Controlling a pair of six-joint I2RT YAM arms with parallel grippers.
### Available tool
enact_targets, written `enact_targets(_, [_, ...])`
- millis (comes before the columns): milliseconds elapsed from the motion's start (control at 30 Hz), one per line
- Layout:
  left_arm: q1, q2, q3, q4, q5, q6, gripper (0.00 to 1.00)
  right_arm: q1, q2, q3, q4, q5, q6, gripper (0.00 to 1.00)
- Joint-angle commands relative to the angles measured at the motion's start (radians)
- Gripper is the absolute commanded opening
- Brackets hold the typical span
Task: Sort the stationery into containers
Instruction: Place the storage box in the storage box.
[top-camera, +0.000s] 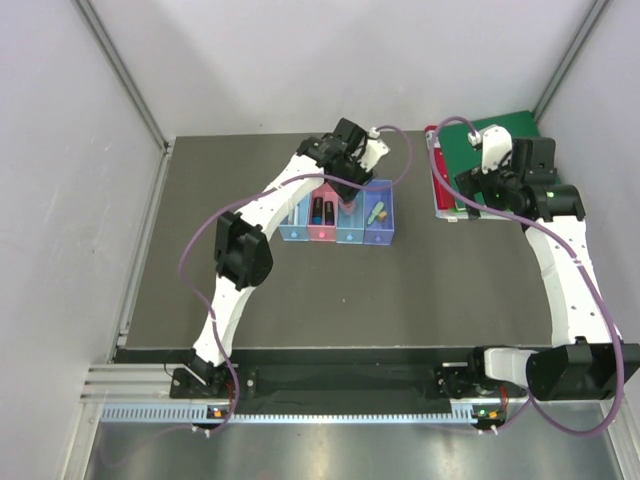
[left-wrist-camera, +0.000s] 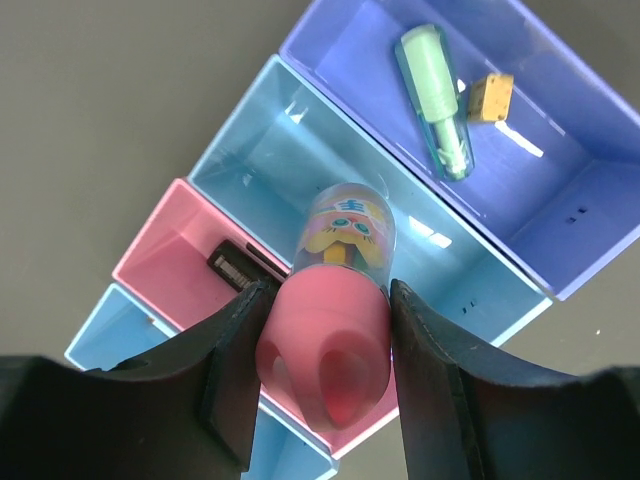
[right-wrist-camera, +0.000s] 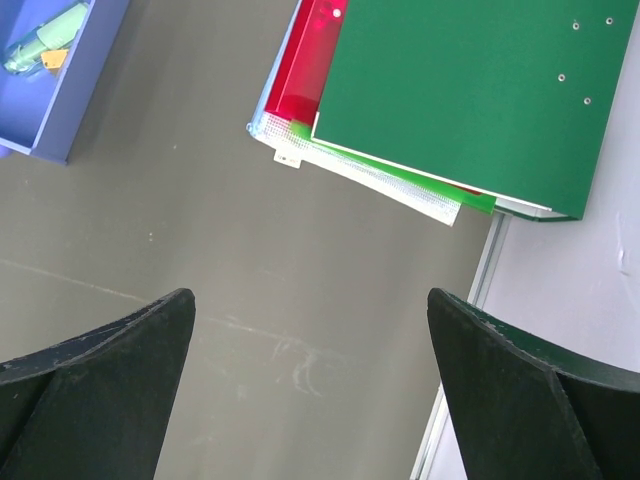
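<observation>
Your left tool (left-wrist-camera: 325, 300) is clamped on the pink cap of the bottle (left-wrist-camera: 338, 250), with the clear body pointing down into the blue bin (left-wrist-camera: 270, 170) that sits between the pink bin (left-wrist-camera: 165, 262) and the violet bin (left-wrist-camera: 590, 200); the cap itself seems to hang over the wall shared by pink and blue, so a release here could leave the bottle straddling that wall or tipping back into pink, where a dark item (left-wrist-camera: 235, 268) already lies; the cap is rounded and smooth, and the grip looks shallow, so you may find it twisting or sliding out early; if you lower without centring, a finger (left-wrist-camera: 235, 350) could catch the pink rim and shove the whole joined row, which looks light enough to skid on the tabletop (left-wrist-camera: 120, 90); a hard drop might also bounce the bottle over into violet, beside the marker (left-wrist-camera: 435, 95) and the nub (left-wrist-camera: 490, 97); your right tool (right-wrist-camera: 310, 300) hangs spread wide and empty over bare tabletop near the binder (right-wrist-camera: 470, 90), well apart from the bins, so it poses little risk where it is.
</observation>
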Motion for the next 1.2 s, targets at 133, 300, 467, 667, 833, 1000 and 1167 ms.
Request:
enact_targets(133, [-0.003,0.0,-0.024,0.074,0.018,0.042,0.02,-0.011,-0.025,0.008,0.038,-0.003,0.009,1.0])
enact_targets(300, [-0.017,0.008,-0.028,0.075,0.02,0.053,0.07,-0.01,-0.017,0.014,0.038,-0.008,0.014,1.0])
enact_targets(467, [-0.035,0.005,-0.05,0.075,0.021,0.053,0.13,-0.01,-0.017,0.02,0.038,-0.011,0.015,1.0])
enact_targets(667, [-0.049,0.014,-0.06,0.074,0.021,0.055,0.36,-0.01,-0.031,0.0,0.041,-0.015,0.017,1.0])
enact_targets(833, [-0.052,0.014,-0.062,0.075,0.02,0.055,0.59,-0.01,-0.039,-0.015,0.047,-0.015,0.018,1.0])
enact_targets(1000, [-0.052,0.017,-0.063,0.077,0.015,0.055,0.72,-0.01,-0.039,-0.017,0.05,-0.017,0.02,1.0])
enact_targets(1167, [-0.052,0.012,-0.063,0.088,0.006,0.05,0.82,-0.01,-0.04,-0.021,0.054,-0.023,0.025,1.0])
